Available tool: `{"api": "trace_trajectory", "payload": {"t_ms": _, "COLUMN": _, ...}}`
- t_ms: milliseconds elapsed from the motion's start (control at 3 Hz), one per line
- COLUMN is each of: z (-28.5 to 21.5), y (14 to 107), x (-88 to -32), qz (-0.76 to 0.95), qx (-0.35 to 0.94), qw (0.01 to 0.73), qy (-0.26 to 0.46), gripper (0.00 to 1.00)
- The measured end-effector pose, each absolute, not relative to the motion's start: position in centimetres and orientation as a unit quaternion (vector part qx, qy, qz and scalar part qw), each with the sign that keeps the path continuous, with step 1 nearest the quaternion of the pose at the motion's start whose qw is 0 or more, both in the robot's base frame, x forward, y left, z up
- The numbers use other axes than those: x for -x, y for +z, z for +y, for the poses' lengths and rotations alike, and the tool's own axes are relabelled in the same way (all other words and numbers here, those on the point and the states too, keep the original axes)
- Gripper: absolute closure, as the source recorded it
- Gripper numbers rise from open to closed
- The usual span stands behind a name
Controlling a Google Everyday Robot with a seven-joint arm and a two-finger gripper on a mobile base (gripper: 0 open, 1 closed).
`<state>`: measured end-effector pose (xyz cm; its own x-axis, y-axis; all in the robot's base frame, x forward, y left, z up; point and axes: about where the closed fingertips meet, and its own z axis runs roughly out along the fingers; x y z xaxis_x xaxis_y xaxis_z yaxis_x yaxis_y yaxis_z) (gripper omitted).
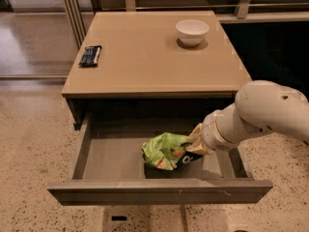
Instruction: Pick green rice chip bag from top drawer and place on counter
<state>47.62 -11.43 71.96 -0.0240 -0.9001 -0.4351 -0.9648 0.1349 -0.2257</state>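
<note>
Down inside the top drawer (112, 159), the gripper (195, 144) sits at the right edge of the green rice chip bag (163, 151) and touches it. Only a small tan part of the gripper shows, because the thick white arm (264, 111) covers the rest. Still, I can tell that the gripper is clenched on the bag and is not only resting against it.

The bag is crumpled and hangs from the gripper just above the drawer floor, a little right of the middle and close to the front panel. Its lime-green foil faces up, and a black patch with orange print shows on the side near the gripper. The arm comes in from the right side and reaches down over the right wall of the drawer.

The drawer is pulled wide open under the counter (145, 62), and its grey floor is bare to the left of the bag. On the counter, a white bowl (192, 32) stands near the back right corner. A dark flat packet (90, 55) lies at the left edge, well apart from the bowl. The speckled floor (29, 144) surrounds the table.
</note>
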Motion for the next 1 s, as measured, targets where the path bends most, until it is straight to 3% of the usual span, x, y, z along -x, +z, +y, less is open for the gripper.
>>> {"api": "trace_trajectory", "payload": {"t_ms": 667, "z": -9.3, "y": 80.4, "x": -48.1, "qz": 0.724, "qx": 0.594, "qw": 0.339, "qy": 0.084, "gripper": 1.0}}
{"api": "trace_trajectory", "payload": {"t_ms": 1000, "z": -9.3, "y": 80.4, "x": -48.1, "qz": 0.724, "qx": 0.594, "qw": 0.339, "qy": 0.084, "gripper": 1.0}}
